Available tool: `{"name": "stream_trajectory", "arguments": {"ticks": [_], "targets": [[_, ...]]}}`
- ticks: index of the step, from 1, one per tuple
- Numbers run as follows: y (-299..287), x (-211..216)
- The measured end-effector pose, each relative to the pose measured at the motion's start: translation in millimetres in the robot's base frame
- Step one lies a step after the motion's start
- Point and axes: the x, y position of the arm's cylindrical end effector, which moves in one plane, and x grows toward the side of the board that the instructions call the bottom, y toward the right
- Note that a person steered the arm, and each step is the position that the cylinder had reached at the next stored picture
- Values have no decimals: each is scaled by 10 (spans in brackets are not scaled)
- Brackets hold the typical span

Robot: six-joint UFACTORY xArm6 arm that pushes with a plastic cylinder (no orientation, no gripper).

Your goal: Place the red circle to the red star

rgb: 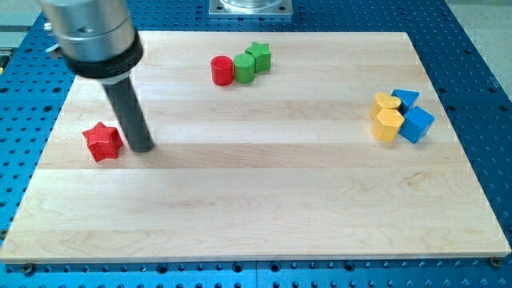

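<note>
Tip parked just right of the red star, red circle well apart near the view's top.

No pincer exists on this arm to spread or press — only a dark rod, whose lower end rests on the wooden board close beside the star; whether it touches the star I cannot tell. The circle sits against a green cylinder, with a green star just behind, so I judge the push must start from the circle's upper right to slide it clear of the greens and down-left. Two yellow blocks and two blue blocks cluster at the view's right, partly hiding one another, so their shapes are uncertain. The arm's upper housing is cut off at the top left.
</note>
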Motion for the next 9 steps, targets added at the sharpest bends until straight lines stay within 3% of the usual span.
{"name": "stream_trajectory", "arguments": {"ticks": [3, 5, 6, 8, 9], "targets": [[-519, 66], [1093, -760], [1223, -1323], [1163, -1929], [467, -1673]]}}
